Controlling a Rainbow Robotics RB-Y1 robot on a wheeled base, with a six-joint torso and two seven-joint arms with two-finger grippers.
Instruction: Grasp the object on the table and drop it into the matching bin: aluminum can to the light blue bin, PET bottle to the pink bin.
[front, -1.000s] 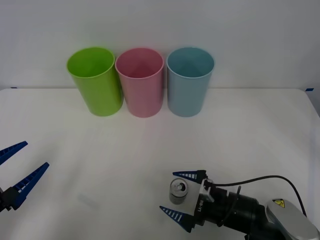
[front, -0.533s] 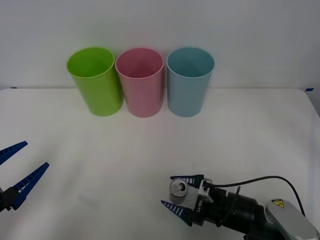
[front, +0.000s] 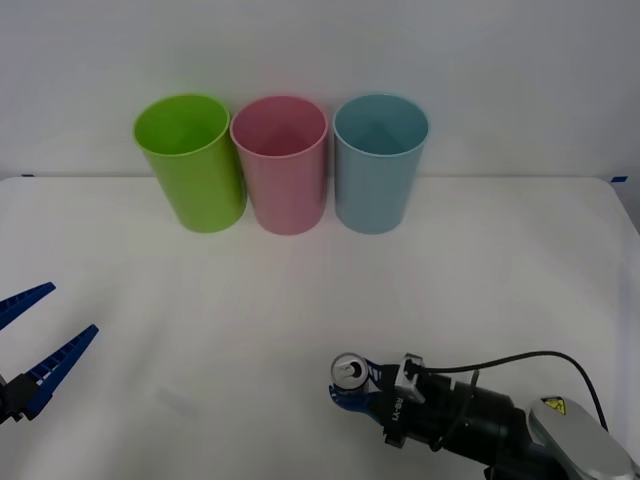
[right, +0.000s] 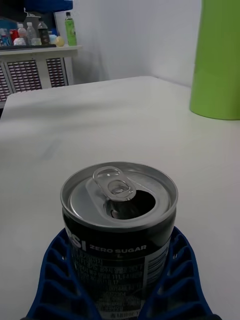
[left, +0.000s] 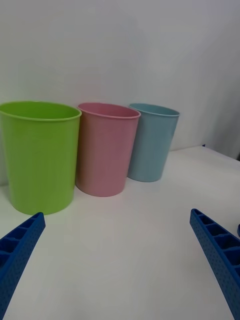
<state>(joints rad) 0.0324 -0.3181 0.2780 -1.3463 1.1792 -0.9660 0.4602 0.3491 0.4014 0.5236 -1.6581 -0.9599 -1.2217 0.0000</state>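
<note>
Right gripper (front: 352, 390): mine, low over the near edge of the table, right of centre. A second ago my two blue fingers stood wide on either side of the can; now they have drawn in until they press its sides, so I have hold of it.
Fingers (right: 55, 280): in my right wrist view the ribbed blue pads wrap the lower body of the can on both flanks, touching it.
Aluminum can (front: 350, 372): upright between my fingers, pull-tab top open and facing up, dark label showing in the wrist view. I cannot tell whether its base is on the table or just off it.
What the change means: I judge the grasp made; lifting and carrying are not yet done.
Light blue bin (front: 380, 165): the can's place, standing at the far side of the table, well apart from me, rightmost of three.
Pink bin (front: 281, 165): touching or just beside the blue one, to its left; not for this can.
Lime green bin (front: 190, 162): leftmost of the row.
Left gripper (front: 30, 345): parked wide open at the table's left edge, holding nothing.
Table (front: 200, 300): plain white.
</note>
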